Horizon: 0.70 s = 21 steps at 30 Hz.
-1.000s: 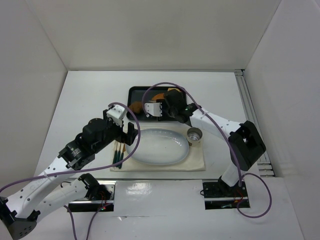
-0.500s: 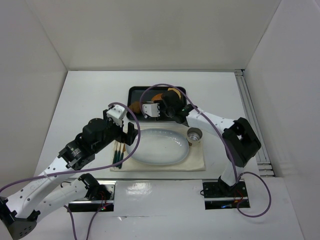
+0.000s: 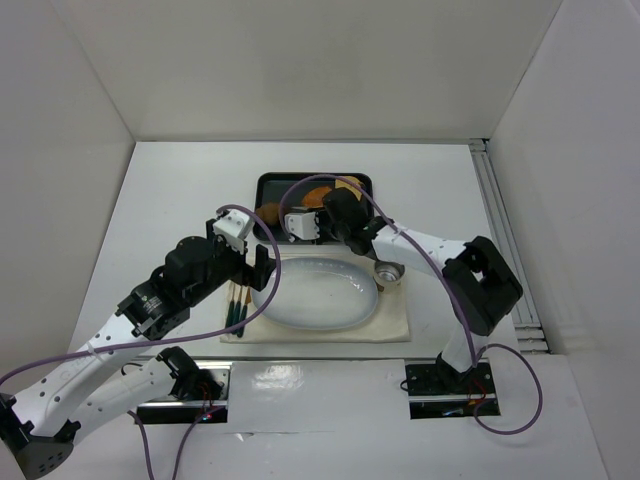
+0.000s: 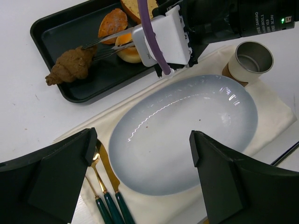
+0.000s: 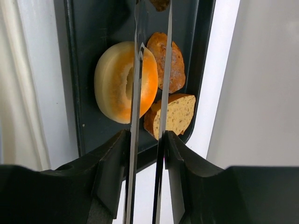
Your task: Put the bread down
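The bread [image 4: 70, 65], a dark brown lumpy croissant, lies at the left end of the black tray [image 4: 56, 28]; it also shows in the top view [image 3: 268, 212]. My right gripper [image 5: 145, 140] is shut on metal tongs [image 5: 138, 93]. The tongs' blades [image 4: 107, 44] reach across the tray with a narrow gap between them, and their tips are at the bread's near end. Only the bread's tip [image 5: 160, 3] shows in the right wrist view. My left gripper [image 4: 142, 140] is open and empty above the oval plate [image 4: 187, 140].
The tray also holds a doughnut [image 5: 124, 81], an orange-brown bun [image 5: 167, 60] and a tan bread slice [image 5: 176, 114]. A metal cup [image 4: 252, 58] stands right of the plate. Gold and green cutlery [image 4: 105, 193] lies on the cloth mat [image 4: 275, 116] left of the plate.
My right arm has shifted a little to the left over the tray, bringing the tongs toward the bread. The left arm has not moved.
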Available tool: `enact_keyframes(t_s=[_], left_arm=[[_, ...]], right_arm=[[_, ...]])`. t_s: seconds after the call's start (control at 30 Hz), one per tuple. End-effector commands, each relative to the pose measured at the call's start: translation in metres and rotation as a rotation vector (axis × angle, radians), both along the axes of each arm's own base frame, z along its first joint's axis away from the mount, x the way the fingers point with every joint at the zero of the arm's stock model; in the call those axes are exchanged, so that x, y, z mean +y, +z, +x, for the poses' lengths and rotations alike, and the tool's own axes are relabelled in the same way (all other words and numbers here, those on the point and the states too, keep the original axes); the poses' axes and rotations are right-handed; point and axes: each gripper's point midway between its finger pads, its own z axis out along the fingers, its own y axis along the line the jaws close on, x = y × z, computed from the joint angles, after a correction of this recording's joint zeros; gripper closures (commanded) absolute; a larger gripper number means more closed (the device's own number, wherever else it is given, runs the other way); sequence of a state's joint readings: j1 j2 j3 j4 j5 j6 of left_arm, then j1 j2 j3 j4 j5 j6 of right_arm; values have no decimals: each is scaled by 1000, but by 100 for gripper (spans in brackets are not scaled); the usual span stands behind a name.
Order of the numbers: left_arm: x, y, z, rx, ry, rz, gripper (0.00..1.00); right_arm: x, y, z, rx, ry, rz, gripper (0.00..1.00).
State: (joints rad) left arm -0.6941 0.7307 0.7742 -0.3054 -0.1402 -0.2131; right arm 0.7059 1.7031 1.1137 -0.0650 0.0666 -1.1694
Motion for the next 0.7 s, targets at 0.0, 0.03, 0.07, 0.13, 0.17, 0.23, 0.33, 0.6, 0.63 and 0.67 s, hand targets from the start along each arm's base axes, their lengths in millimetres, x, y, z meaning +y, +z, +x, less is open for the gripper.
enact_keyframes(t_s=[0.0, 0.03, 0.07, 0.13, 0.17, 0.23, 0.33, 0.6, 0.63, 0.67], left_arm=[[-2, 13, 5, -44, 3, -34, 0], [-2, 13, 5, -44, 3, -34, 0], [-2, 13, 5, -44, 3, -34, 0], [-1, 13, 6, -46, 11, -32, 0], [-1, 13, 6, -46, 11, -32, 0], [-1, 13, 6, -46, 11, -32, 0], [-2, 11, 7, -39, 11, -26, 0], [0, 11, 8, -41, 20, -24, 0], [0, 11, 8, -41, 20, -24, 0], [0, 11, 8, -41, 20, -24, 0]], right_arm=[[14, 31, -4, -78, 35, 70, 58], [13, 35, -4, -80, 30, 82, 61], [12, 31, -6, -73, 30, 76, 62], [12, 35, -6, -76, 25, 88, 65], [10, 34, -8, -75, 25, 88, 67], [10, 38, -9, -69, 10, 111, 68], [9, 46, -11, -77, 4, 132, 76], [5, 62, -23, -40, -24, 204, 84], [3, 75, -24, -56, -23, 218, 86], [4, 76, -27, -37, -31, 241, 86]])
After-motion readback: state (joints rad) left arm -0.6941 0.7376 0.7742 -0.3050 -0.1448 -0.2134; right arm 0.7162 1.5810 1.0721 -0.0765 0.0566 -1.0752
